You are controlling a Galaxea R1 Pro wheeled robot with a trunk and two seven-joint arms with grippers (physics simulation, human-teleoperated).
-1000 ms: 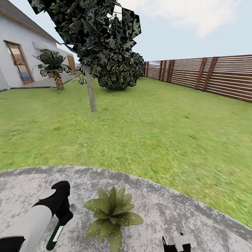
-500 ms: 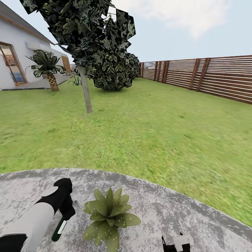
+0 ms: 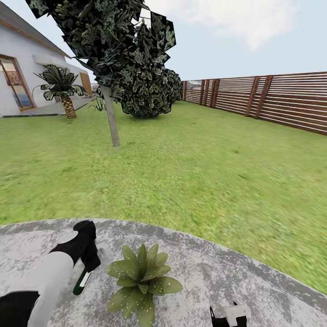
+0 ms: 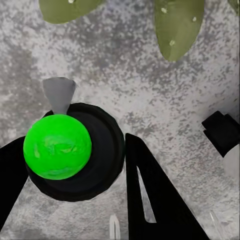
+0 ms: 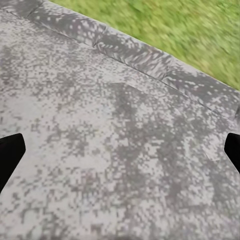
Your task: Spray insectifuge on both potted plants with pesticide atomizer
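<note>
Pesticide atomizer [image 4: 70, 152]: gripped between the left gripper's [image 3: 86, 268] fingers, above the grey patio [image 3: 236, 277], just left of the potted plant [image 3: 143, 277].
Left gripper: clenched on the atomizer's dark body; green cap faces the wrist camera.
Right gripper [image 5: 120, 150]: fingertips wide apart, holding nothing, over bare paving.
Technique: judged best to aim the nozzle at the rosette's centre, then sweep across all the leaves.
Risk: off-centre spray may leave the far leaves uncovered.

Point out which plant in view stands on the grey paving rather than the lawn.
The small rosette of pointed green leaves, beside the left claw; the palm and dark-leaved tree stand beyond it.
</note>
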